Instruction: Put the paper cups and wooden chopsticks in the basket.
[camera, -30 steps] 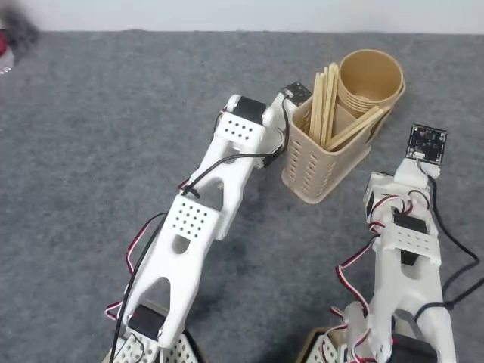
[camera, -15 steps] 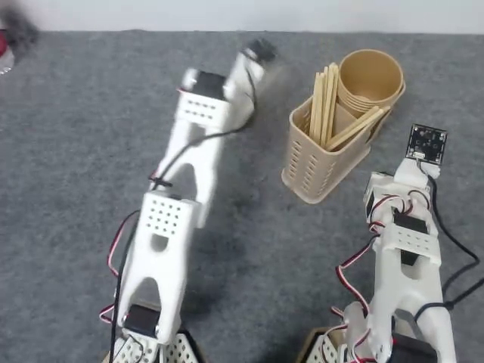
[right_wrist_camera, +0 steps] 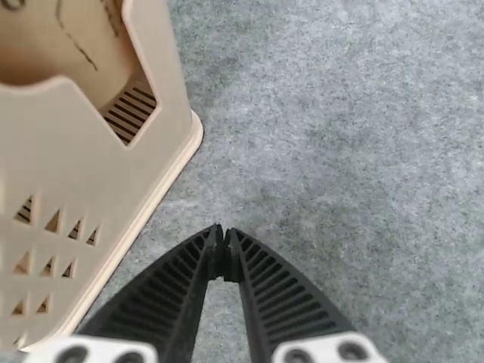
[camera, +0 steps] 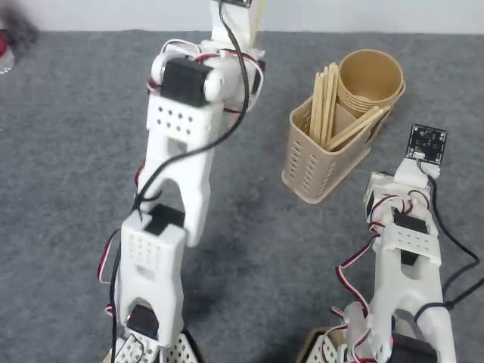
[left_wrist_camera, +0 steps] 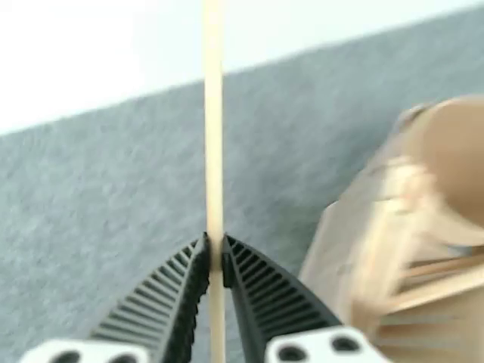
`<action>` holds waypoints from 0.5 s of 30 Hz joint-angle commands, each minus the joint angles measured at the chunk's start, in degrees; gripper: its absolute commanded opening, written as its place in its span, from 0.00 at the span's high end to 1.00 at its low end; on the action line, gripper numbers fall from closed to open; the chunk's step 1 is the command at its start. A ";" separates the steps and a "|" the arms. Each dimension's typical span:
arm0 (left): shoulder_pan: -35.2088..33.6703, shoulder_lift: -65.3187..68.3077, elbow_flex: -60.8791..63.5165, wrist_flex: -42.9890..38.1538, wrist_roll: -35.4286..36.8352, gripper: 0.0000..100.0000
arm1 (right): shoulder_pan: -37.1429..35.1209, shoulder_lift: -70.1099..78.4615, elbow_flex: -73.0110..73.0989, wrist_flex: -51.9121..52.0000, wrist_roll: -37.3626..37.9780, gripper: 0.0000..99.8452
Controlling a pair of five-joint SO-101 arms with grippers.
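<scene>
My left gripper [left_wrist_camera: 215, 246] is shut on a single wooden chopstick [left_wrist_camera: 214, 113] that stands straight up out of the jaws. It is held high over the grey carpet, to the left of the beige basket [left_wrist_camera: 355, 257]. In the high view the left arm [camera: 189, 98] is raised, with its wrist at the back edge. There the basket [camera: 318, 162] holds several chopsticks [camera: 325, 102] and stacked paper cups [camera: 370, 76]. My right gripper [right_wrist_camera: 223, 234] is shut on nothing, low over the carpet just off a corner of the basket [right_wrist_camera: 76, 174].
The right arm [camera: 408, 234] stands close to the basket's near right side. A small red and white object [camera: 4, 45] lies at the far left edge. Open grey carpet lies left of the arms, and a white wall runs along the back.
The left arm has swung away from the basket's left side, moving left and rising toward the back edge. The right arm has not moved.
</scene>
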 commanded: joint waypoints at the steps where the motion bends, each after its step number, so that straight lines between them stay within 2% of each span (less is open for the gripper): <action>1: 1.85 -9.58 -0.13 1.23 4.57 0.99 | -0.66 -0.92 -0.35 -0.84 0.88 0.99; 5: 1.85 -15.56 4.70 1.23 5.19 0.99 | -0.66 -0.92 -0.35 -0.84 0.88 0.99; 11: 1.85 -30.77 21.14 0.70 4.66 0.99 | -0.66 -0.92 -0.35 -0.84 0.88 0.99; 15: 1.49 -41.23 33.27 -4.13 4.57 0.99 | -0.75 -0.92 -0.35 -0.84 0.88 0.99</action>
